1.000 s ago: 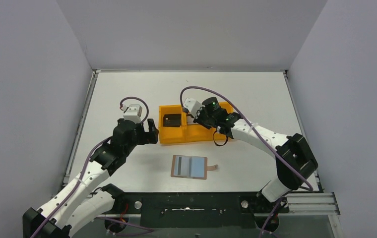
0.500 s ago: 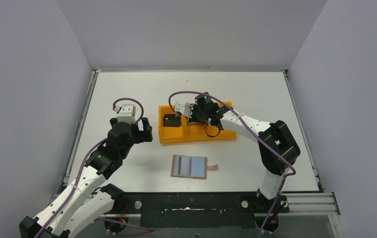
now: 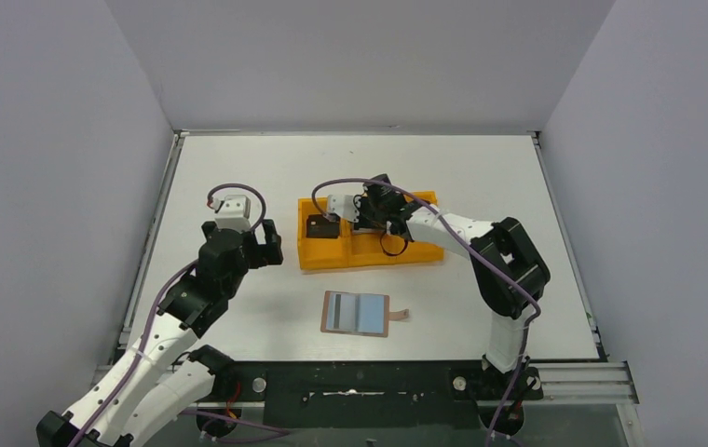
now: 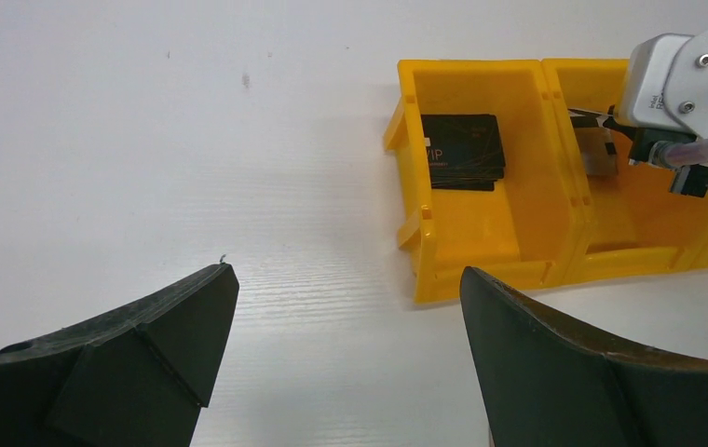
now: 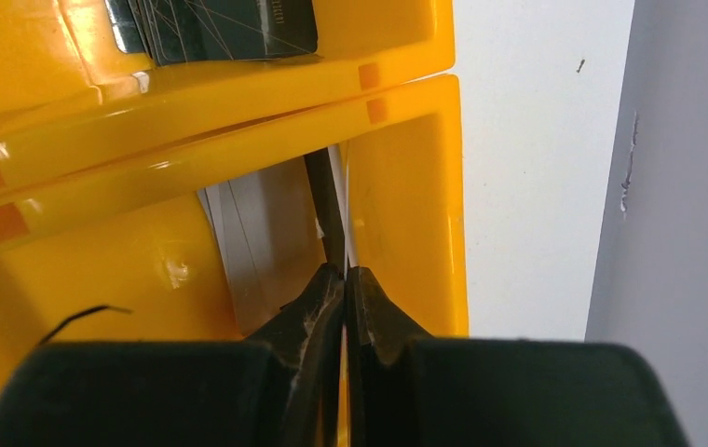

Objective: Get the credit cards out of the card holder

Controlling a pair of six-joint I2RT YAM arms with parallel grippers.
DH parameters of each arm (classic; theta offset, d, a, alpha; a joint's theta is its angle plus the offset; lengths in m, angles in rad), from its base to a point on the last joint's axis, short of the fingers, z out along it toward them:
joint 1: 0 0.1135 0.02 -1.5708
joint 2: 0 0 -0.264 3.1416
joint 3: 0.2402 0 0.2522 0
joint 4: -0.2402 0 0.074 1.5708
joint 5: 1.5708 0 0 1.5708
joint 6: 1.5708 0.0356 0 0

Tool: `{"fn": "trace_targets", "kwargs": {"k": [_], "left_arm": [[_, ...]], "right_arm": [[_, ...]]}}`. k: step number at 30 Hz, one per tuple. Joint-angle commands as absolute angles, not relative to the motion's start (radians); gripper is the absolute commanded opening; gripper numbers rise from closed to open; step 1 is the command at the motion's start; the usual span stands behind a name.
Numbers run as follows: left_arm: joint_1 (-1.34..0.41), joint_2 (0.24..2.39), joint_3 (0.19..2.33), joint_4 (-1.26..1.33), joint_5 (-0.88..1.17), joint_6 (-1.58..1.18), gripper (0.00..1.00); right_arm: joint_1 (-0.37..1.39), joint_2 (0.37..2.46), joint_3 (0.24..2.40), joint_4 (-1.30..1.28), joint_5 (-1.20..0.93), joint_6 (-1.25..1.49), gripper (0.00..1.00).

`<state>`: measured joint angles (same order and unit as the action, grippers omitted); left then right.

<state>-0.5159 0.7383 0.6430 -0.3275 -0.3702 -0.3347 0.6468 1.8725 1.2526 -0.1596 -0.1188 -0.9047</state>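
The card holder (image 3: 357, 314) lies open on the table near the front, grey-blue inside up, with neither gripper at it. A stack of black credit cards (image 4: 462, 149) rests in the left compartment of the orange tray (image 3: 369, 259). A silvery grey card (image 5: 257, 237) lies in the middle compartment. My right gripper (image 5: 343, 279) is lowered into that middle compartment and is shut on a thin card (image 5: 325, 209) seen edge-on, its colour unreadable. My left gripper (image 4: 348, 275) hovers open and empty over bare table left of the tray.
The tray's orange walls (image 5: 406, 186) stand close on both sides of the right fingers. The right arm's wrist camera block (image 4: 695, 84) hangs over the tray's middle. Grey walls enclose the table on three sides.
The right gripper has moved down into the middle compartment. The left arm has drawn back slightly to the left. The card holder has not moved.
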Motion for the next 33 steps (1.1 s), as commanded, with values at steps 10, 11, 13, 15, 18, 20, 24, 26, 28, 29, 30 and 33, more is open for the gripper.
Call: {"fn": "trace_targets", "kwargs": {"k": [10, 11, 13, 15, 18, 20, 24, 26, 28, 29, 30, 33], "left_arm": [[-0.486, 0.774, 0.673, -0.323, -0.349, -0.322, 0.91], [-0.484, 0.773, 0.673, -0.323, -0.350, -0.323, 0.91], [-0.477, 0.772, 0.671, -0.320, -0.346, -0.325, 0.91], [-0.471, 0.770, 0.669, -0.317, -0.336, -0.325, 0.91], [-0.464, 0.776, 0.669, -0.313, -0.323, -0.325, 0.91], [-0.461, 0.781, 0.670, -0.315, -0.316, -0.325, 0.91], [-0.457, 0.787, 0.670, -0.316, -0.311, -0.326, 0.91], [-0.453, 0.792, 0.669, -0.314, -0.304, -0.326, 0.91], [-0.450, 0.796, 0.672, -0.313, -0.297, -0.326, 0.91], [-0.449, 0.799, 0.671, -0.312, -0.294, -0.325, 0.91], [-0.447, 0.801, 0.672, -0.312, -0.291, -0.326, 0.91], [-0.442, 0.806, 0.672, -0.310, -0.280, -0.327, 0.91]], "right_arm": [[0.618, 1.910, 1.307, -0.179, -0.182, -0.913, 0.08], [0.618, 1.909, 1.314, -0.196, -0.189, -0.908, 0.09], [0.616, 1.901, 1.323, -0.215, -0.202, -0.891, 0.12], [0.617, 1.895, 1.324, -0.227, -0.212, -0.878, 0.28], [0.614, 1.892, 1.331, -0.248, -0.219, -0.867, 0.32], [0.613, 1.883, 1.329, -0.249, -0.230, -0.851, 0.35], [0.613, 1.830, 1.304, -0.198, -0.237, -0.782, 0.37], [0.614, 1.793, 1.293, -0.158, -0.217, -0.710, 0.38], [0.617, 1.748, 1.278, -0.104, -0.185, -0.599, 0.40], [0.617, 1.723, 1.260, -0.072, -0.169, -0.533, 0.41], [0.621, 1.691, 1.232, -0.040, -0.148, -0.469, 0.44], [0.630, 1.601, 1.171, 0.008, -0.056, -0.225, 0.51]]}}
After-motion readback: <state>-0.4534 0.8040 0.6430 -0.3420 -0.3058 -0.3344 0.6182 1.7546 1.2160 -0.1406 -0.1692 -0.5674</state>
